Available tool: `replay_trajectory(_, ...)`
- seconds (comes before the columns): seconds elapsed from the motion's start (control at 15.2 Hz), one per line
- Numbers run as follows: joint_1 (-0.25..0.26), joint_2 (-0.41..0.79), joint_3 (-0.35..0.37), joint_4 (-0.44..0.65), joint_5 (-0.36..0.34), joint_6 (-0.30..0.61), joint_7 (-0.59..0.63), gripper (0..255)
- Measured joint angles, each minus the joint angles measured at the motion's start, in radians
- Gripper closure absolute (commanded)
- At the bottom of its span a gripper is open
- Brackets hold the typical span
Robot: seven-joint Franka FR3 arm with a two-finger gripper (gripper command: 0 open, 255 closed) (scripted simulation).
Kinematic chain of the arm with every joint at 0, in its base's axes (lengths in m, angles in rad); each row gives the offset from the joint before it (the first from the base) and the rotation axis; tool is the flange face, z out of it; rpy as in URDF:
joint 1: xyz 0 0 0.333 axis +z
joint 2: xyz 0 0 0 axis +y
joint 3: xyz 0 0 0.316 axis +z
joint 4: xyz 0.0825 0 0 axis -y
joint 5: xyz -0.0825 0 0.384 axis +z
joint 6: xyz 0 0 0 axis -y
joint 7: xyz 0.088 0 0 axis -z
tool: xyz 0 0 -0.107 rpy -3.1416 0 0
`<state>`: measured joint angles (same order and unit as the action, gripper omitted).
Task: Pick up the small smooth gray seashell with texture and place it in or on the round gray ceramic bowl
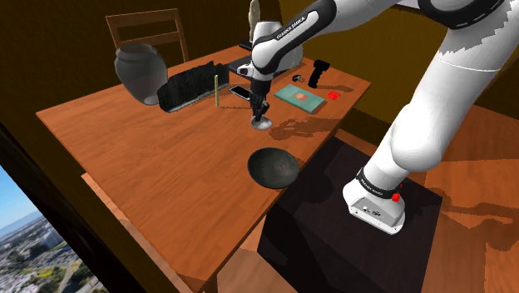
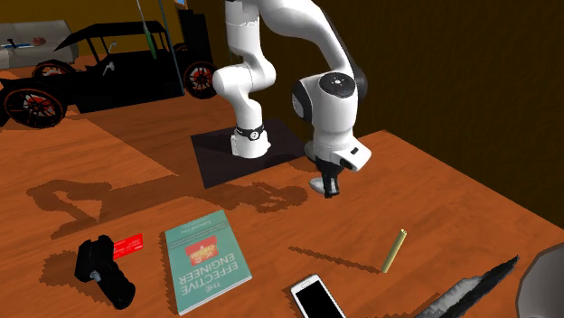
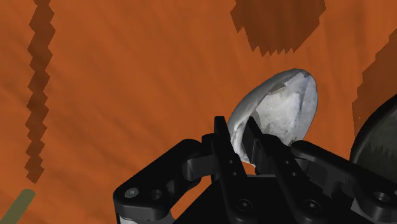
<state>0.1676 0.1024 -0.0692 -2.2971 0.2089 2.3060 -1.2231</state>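
Nearest the stand sits the round, dark grey bowl (image 1: 274, 169), empty and close to the edge of the brown wooden table (image 1: 158, 158). Just beyond the bowl, on its side away from the stand, the all-black two-finger gripper (image 3: 235, 135) points down. Its fingers are drawn narrow and pinch the near rim of the small, pale grey seashell (image 3: 280, 108). In the wrist view the rest of the seashell juts out past the fingertips, with the bowl's dark curve close beside it. Whether the seashell is clear of the wood I cannot tell; it sits at or barely above the surface. The grasp looks made, so the step in hand is, I judge, the lift and carry. The hold is on one edge only, so the seashell could pivot or slip. It is best raised straight and slowly until it tops the bowl's rim, then carried the short way over the bowl's middle with the wrist level, lowered into the hollow, and only then released. Farther from the bowl lie a teal book (image 1: 299, 98), a dark-screened phone (image 1: 241, 91) and a thin olive stick (image 1: 217, 90), none on that route. Farthest from the bowl stands a rounded grey vase (image 1: 140, 71).
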Motion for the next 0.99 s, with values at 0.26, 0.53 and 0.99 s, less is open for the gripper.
replay_trajectory(0.26, 0.0, -0.036, -0.002, 0.016, -0.012, -0.05, 0.014, 255)
replay_trajectory(0.53, 0.0, -0.073, -0.003, 0.03, -0.023, -0.1, 0.027, 255)
replay_trajectory(0.99, 0.003, -0.134, 0.0, 0.05, -0.037, -0.178, 0.053, 255)
